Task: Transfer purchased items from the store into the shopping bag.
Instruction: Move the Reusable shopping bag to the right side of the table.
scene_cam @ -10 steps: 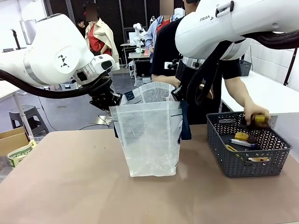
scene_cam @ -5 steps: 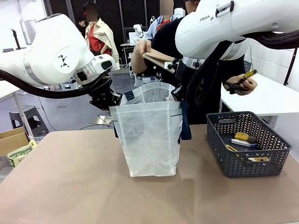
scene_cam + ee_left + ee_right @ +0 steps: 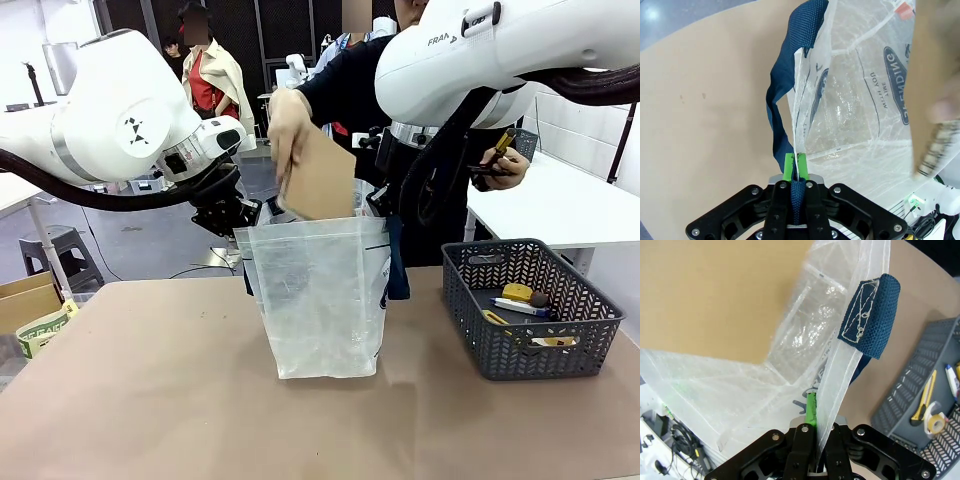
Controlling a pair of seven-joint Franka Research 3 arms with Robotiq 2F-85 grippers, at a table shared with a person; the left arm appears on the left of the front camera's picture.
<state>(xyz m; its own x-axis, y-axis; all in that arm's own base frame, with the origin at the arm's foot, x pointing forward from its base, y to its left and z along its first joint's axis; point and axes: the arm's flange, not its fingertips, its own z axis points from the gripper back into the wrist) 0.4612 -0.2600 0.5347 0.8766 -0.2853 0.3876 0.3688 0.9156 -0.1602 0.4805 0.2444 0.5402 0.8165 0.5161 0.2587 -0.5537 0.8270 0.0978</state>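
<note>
Both of my grippers are clamped tight on the shopping bag [image 3: 320, 300], which stands on the table [image 3: 150, 400]. The left gripper [image 3: 796, 167] pinches one rim together with a navy handle [image 3: 782, 110], and the right gripper [image 3: 815, 412] pinches the opposite rim, so the mouth gapes open. A second ago one of the person's hands was down in the grey basket [image 3: 470, 330]. Now it is raised, gripping a dark tool [image 3: 497, 150], while the other hand [image 3: 288, 120] lowers a brown spiral notebook into the bag's mouth, its lower edge already between the rims. Loading has begun, then (the bag looks bare inside so far). Several small things [image 3: 517, 293] still lie in the basket, so I judge my job is simply to keep the mouth wide and steady.
</note>
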